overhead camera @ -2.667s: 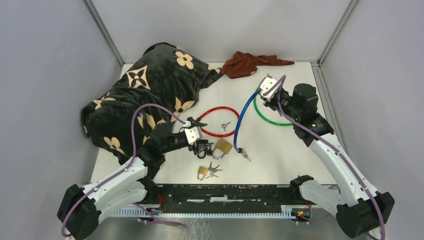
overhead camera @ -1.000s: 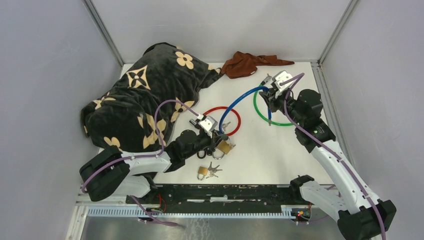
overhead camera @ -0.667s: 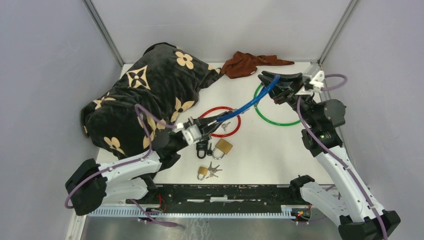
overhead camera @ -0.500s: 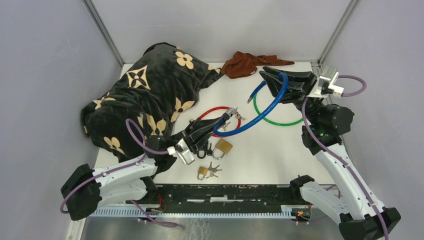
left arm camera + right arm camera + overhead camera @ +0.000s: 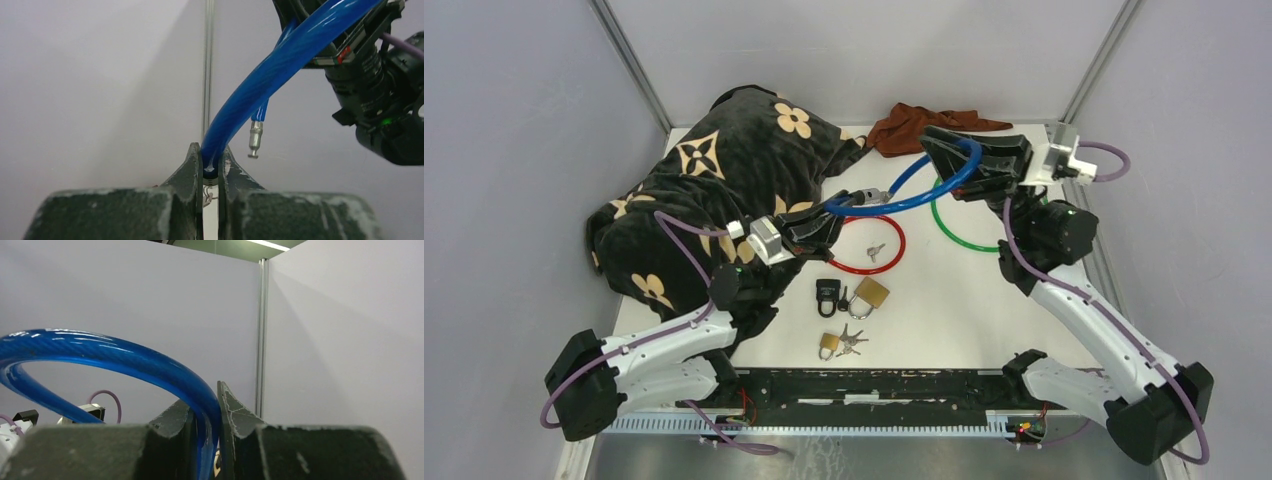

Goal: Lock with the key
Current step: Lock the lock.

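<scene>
Blue plastic-coated cable lock (image 5: 894, 203) hangs aloft, left gripper (image 5: 834, 215) clenched on it at 11 o'clock, right gripper (image 5: 941, 150) clamped at 1 o'clock, metal pin end (image 5: 255, 140) dangling free, nothing locked yet.

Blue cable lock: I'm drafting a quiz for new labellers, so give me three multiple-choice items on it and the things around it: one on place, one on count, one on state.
1. Where is the brown cloth? A. at the far edge of the table; B. beside the arms' bases; C. draped over the right arm.
2. How many padlocks lie on the table? A. one; B. two; C. three.
3. The blue cable lock is: A. flat on the table; B. held up by both hands; C. held by one hand only.

Key: 1 A, the cloth lies crumpled by the back wall. 2 C, there is a black padlock, a brass padlock and a small brass padlock with keys. 3 B, the left hand and the right hand are each shut on it above the table.
</scene>
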Motion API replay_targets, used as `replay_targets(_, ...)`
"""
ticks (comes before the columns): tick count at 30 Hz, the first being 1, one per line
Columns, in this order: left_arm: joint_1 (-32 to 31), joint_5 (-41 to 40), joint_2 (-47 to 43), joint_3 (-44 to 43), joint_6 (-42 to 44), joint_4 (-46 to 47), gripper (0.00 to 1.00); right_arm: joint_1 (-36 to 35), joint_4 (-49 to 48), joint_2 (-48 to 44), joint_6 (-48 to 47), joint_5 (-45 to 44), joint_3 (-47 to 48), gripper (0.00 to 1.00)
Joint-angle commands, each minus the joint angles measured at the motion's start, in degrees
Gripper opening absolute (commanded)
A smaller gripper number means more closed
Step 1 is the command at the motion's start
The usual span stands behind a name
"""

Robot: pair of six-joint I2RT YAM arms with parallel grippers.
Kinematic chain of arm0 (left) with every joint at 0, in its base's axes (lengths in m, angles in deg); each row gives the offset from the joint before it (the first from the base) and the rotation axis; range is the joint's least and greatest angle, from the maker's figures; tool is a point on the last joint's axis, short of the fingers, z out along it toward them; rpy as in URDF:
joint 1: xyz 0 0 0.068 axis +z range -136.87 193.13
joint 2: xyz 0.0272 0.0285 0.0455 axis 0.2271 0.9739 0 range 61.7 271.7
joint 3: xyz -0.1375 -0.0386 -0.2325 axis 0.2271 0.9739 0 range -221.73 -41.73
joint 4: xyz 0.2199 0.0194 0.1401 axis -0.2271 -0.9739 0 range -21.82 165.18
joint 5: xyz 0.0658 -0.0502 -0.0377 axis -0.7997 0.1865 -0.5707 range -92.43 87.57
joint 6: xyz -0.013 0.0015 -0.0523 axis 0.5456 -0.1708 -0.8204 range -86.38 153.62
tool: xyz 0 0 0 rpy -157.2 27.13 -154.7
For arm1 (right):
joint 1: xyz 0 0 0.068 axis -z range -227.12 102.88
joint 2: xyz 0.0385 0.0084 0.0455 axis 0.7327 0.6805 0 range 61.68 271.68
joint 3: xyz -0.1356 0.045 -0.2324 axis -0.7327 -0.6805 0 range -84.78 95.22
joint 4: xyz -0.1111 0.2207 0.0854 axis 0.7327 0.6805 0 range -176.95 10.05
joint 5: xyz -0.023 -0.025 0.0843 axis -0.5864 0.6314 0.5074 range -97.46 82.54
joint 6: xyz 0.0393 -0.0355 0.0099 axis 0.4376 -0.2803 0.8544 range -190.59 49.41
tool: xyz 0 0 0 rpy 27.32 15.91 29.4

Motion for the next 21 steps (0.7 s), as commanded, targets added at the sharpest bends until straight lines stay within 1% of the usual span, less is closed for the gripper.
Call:
replay_targets(1, 0.00, -10.83, -0.74, -2.76, -12.64, 3.03, 0.02, -3.57, -7.94, 2.89, 0.79, -3.98, 5.27, 0.00)
replay_targets(5, 0.02, -11.24, -1.64, -1.51, -13.34, 5.01, 0.02, -5.36, -8.23, 4.44, -1.82, -5.17, 6.67, 0.00)
replay_targets(13, -0.56, -11.21, -1.76, 0.01, -14.95, 8.20, 0.02, -6.27, -7.82, 5.07, -4.86, -6.62, 7.57, 0.00)
replay_targets(21, -2.18, -11.65, -1.55, 0.05, -15.25, 8.48, 0.02, -7.03, -9.31, 5.73, -3.43, -6.97, 6.02, 0.00)
